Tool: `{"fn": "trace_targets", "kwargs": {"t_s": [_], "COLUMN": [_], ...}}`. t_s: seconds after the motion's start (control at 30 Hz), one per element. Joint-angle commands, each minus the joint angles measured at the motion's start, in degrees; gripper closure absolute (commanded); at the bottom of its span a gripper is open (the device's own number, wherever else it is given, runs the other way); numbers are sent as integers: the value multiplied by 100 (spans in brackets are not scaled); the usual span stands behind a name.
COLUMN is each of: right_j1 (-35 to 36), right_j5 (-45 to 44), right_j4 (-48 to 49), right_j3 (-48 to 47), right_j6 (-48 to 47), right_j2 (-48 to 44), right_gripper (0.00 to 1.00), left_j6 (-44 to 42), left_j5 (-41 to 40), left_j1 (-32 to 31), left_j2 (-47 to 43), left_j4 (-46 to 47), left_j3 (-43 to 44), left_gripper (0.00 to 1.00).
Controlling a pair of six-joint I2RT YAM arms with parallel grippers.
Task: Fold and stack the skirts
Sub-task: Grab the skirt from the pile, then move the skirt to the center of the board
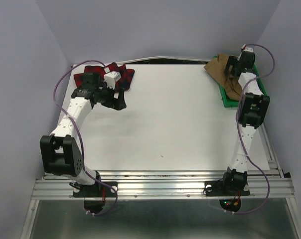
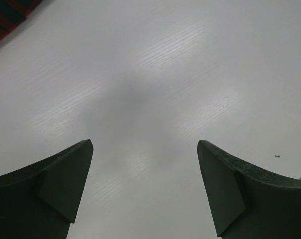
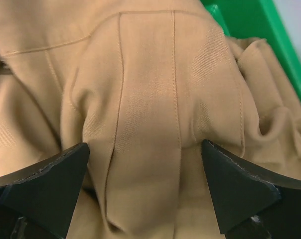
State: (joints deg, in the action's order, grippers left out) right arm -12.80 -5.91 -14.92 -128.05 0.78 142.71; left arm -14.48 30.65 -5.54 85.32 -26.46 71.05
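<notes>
**Q:** When the bench (image 1: 180,124) is viewed from above, what lies where?
**A:** Tan skirt (image 1: 218,69): heaped on the green tray (image 1: 226,102), spilling over its left rim. Red plaid skirt (image 1: 128,77): well left of the tray.
**Q:** Left wrist view?
**A:** Left claw (image 2: 145,149): released, spread over bare bench.
**Q:** Right wrist view?
**A:** Right claw (image 3: 145,149): released, over the tan skirt beside the tray's wall.

Two skirts: one red plaid skirt (image 1: 128,77), one tan skirt (image 1: 219,69). One green tray (image 1: 225,102). Two arms: left arm (image 1: 73,112), right arm (image 1: 242,142). One surface (image 1: 175,119).
</notes>
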Motion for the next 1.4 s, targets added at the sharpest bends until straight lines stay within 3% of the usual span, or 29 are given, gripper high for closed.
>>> {"fn": "trace_targets", "kwargs": {"t_s": [0.0, 0.07, 0.2, 0.23, 0.3, 0.5, 0.77, 1.03, 1.2, 1.37], "right_j1": [-135, -197, -311, -389, -461, -461, -399, 574, 1384, 1956], "right_j5": [11, 125, 511, 895, 1196, 2629, 4325, 5836, 6137, 5988], "right_j4": [516, 516, 507, 507, 499, 270, 708, 920, 1026, 560], "right_j3": [-308, -308, -221, -125, -45, -317, -511, -29, 682, 1973], "right_j6": [116, 116, 185, 299, 274, 511, 1319, 1670, 1584, 723], "right_j2": [177, 274, 223, 135, -234, -1218, -2546, -3363, -3970, -4637], "right_gripper": [2, 8, 45, 60, 74, 98, 99, 99, 99, 99], "left_j6": [42, 59, 103, 103, 86, 253, 472, 578, 560, 140], "left_j5": [-191, -191, -139, -165, -165, 116, 432, 810, 934, 864], "left_j1": [-17, -17, -17, -17, -17, 114, 545, 941, 1090, 1090], "left_j2": [221, 344, 301, 292, 266, 345, 231, -6, -375, -639], "left_j4": [-526, -728, -764, -756, -738, -747, -545, -343, -97, -263], "left_j3": [532, 892, 1139, 1192, 1210, 1333, 1447, 1509, 1272, 1114], "left_gripper": [1, 1, 1, 1, 1, 1, 1, 1, 1, 1]}}
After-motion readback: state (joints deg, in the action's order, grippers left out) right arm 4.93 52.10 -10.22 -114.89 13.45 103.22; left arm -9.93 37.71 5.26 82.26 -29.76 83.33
